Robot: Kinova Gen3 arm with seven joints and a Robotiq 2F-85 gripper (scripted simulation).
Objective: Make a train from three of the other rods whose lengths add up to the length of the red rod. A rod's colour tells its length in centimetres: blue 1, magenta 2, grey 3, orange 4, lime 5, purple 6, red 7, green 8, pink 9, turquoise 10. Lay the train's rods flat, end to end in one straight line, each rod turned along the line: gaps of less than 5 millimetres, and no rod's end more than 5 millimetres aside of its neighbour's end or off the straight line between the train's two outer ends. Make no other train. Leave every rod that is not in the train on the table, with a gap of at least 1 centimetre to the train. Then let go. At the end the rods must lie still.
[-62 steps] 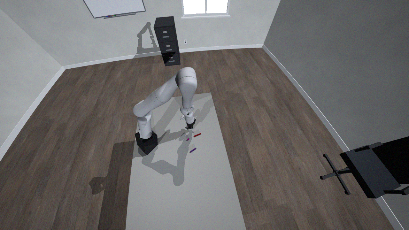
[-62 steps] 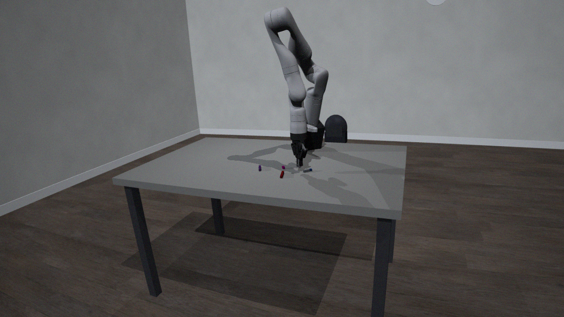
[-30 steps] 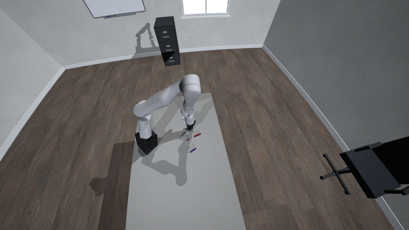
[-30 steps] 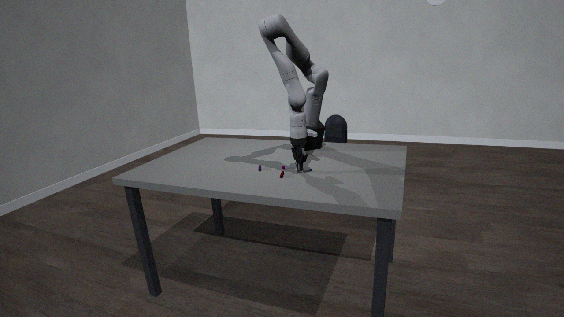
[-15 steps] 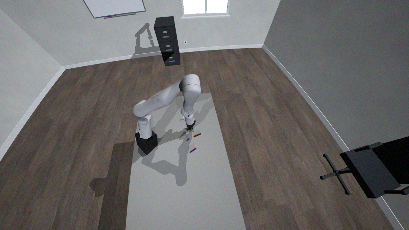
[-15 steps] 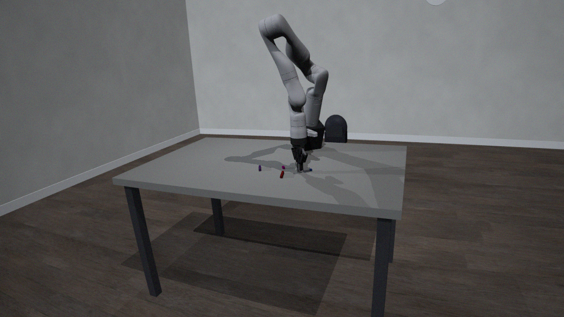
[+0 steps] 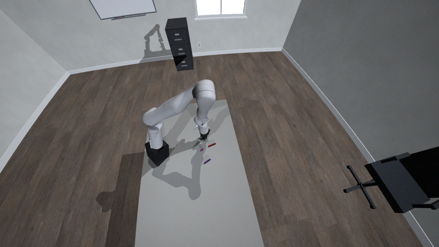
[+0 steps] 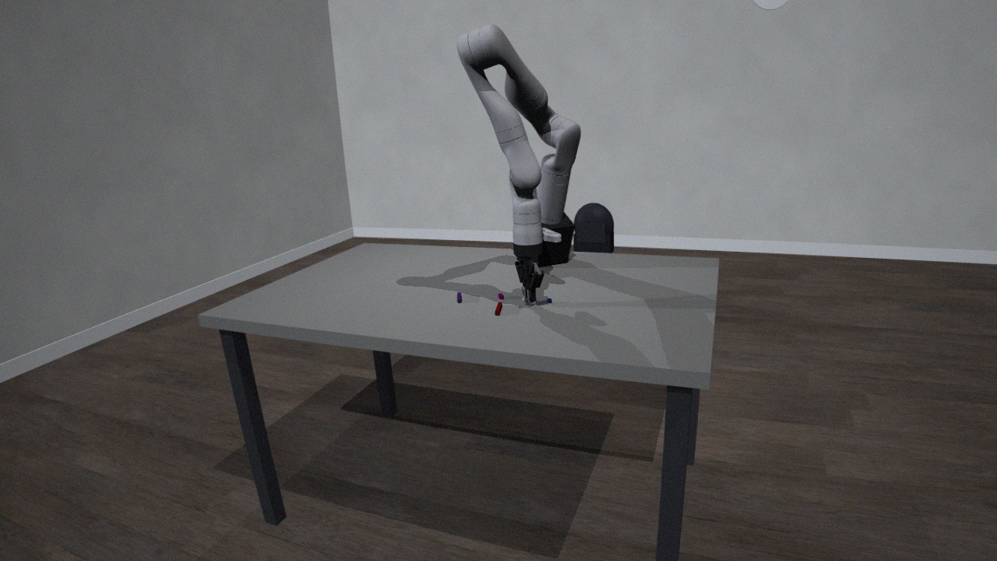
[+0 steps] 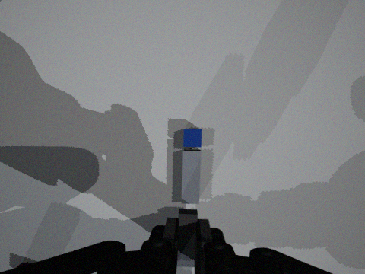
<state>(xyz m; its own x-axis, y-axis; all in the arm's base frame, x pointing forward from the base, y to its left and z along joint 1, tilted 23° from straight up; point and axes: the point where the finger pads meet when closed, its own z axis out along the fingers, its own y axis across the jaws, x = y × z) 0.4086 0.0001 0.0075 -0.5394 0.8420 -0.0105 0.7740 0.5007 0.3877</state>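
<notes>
My gripper (image 7: 203,138) (image 8: 531,301) (image 9: 186,234) is shut on a grey rod (image 9: 185,265) and is down close to the table (image 7: 184,214) (image 8: 334,313). Just beyond the fingertips in the wrist view a second grey rod (image 9: 192,178) lies flat, pointing away in line with the held one. A blue rod (image 9: 193,138) (image 8: 548,300) sits at its far end, touching or nearly so. The red rod (image 7: 211,144) (image 8: 498,308) lies a little aside of the gripper. A magenta rod (image 7: 201,150) (image 8: 500,295) and a purple rod (image 7: 207,161) (image 8: 459,298) lie further off.
The arm's black base (image 7: 157,152) stands at the table's edge. A black filing cabinet (image 7: 179,44) stands by the far wall, and a black chair (image 7: 399,181) stands on the floor to the right.
</notes>
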